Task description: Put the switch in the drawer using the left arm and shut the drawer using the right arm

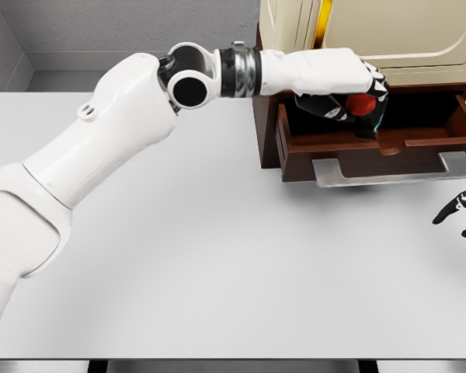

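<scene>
My left arm reaches from the lower left across the table to the open wooden drawer point(373, 148). The left hand point(349, 97) hangs over the drawer's inside, fingers curled around the switch point(363, 105), whose red and teal ends show between the black fingers. The drawer is pulled out, and its silver handle point(392, 169) faces me. At the right edge, just below and right of the handle, only the fingertips of my right hand point(460, 208) show, spread and holding nothing.
A brown cabinet point(266, 116) holds the drawer, and a cream appliance point(357, 31) stands on top of it. The white table point(217, 256) stretches in front. A grey wall runs behind.
</scene>
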Tool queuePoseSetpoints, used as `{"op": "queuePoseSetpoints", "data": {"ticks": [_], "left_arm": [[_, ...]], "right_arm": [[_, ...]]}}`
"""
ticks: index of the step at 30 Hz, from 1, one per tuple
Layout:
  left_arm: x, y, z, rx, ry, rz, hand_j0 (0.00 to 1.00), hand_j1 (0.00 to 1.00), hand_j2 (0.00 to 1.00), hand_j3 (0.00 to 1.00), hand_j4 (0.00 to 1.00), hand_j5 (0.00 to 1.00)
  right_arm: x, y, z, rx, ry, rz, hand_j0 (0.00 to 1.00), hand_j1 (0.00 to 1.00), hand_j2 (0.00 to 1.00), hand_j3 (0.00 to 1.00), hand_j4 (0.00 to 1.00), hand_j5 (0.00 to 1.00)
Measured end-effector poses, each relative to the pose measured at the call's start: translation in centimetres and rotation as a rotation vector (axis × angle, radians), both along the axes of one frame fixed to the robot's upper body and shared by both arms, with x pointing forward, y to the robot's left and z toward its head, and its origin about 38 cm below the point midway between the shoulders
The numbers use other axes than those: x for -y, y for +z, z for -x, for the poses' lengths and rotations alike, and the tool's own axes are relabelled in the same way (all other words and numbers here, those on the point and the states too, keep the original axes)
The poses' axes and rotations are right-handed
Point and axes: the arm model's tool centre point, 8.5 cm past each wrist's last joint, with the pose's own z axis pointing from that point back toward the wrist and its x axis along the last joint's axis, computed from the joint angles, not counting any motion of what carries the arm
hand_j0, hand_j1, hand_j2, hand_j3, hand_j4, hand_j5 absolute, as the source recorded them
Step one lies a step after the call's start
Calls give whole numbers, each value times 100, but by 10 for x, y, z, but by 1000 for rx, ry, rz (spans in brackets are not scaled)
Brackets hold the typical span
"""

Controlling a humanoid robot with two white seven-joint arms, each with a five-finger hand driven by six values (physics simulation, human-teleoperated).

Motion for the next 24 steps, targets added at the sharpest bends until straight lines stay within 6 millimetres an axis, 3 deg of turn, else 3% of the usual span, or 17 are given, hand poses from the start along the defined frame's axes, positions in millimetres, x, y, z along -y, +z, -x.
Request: {"op": "queuePoseSetpoints", "data": {"ticks": [3, 14, 21, 24], "left_arm": [[-4, 3, -2, -34, 1, 34, 100, 100, 100, 100, 100, 100], [-11, 12, 2, -60, -17, 83, 100, 100, 100, 100, 100, 100], [27, 4, 21, -21, -85, 24, 100, 100, 100, 100, 100, 100], [33, 10, 23, 5, -94, 11, 100, 100, 100, 100, 100, 100]], "right_arm": [[0, 0, 0, -1, 1, 2, 62, 62, 62, 62, 62, 62], [-3, -5, 1, -19, 9, 1, 62, 62, 62, 62, 62, 62], [-3, -7, 1, -25, 11, 1, 63, 63, 63, 63, 63, 63], [-3, -6, 0, -22, 12, 1, 63, 63, 63, 63, 63, 63]]}}
